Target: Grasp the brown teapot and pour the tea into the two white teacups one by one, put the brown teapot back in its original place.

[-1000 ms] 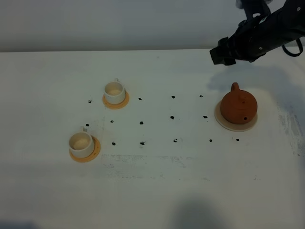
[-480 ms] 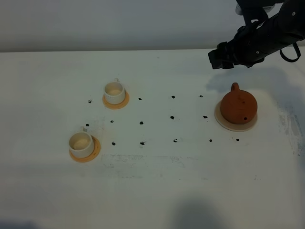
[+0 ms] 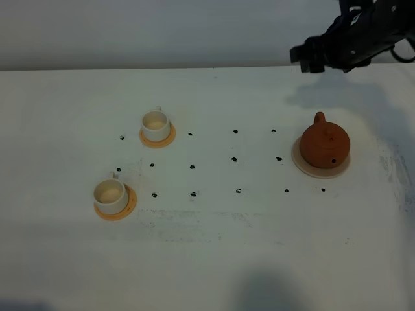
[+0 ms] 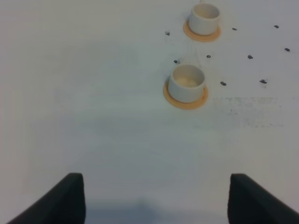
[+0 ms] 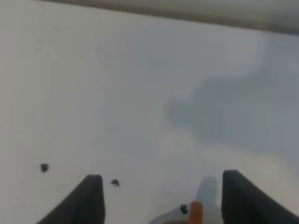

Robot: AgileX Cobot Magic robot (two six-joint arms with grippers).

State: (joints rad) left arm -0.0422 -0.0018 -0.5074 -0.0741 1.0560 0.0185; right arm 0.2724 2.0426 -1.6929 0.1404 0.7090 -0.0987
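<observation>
The brown teapot (image 3: 324,144) sits on the pale beige coaster (image 3: 311,170) at the right of the table. One white teacup (image 3: 155,124) stands on an orange saucer (image 3: 157,140) at centre left, the other teacup (image 3: 110,194) on its saucer (image 3: 126,206) nearer the front. My right gripper (image 3: 306,58) hovers open and empty behind the teapot, near the back edge. The right wrist view shows its spread fingers (image 5: 91,198) and a sliver of the teapot (image 5: 196,211). My left gripper (image 4: 156,179) is open and empty, with both teacups (image 4: 188,82) (image 4: 204,15) ahead of it.
Small black dots (image 3: 235,159) mark a grid on the white table (image 3: 214,259) between the cups and the teapot. The table's back edge meets a grey wall (image 3: 162,32). The left arm is outside the exterior view.
My right arm has risen and drawn back to the right, away from the teapot toward the back edge. Teapot and cups have not moved.
</observation>
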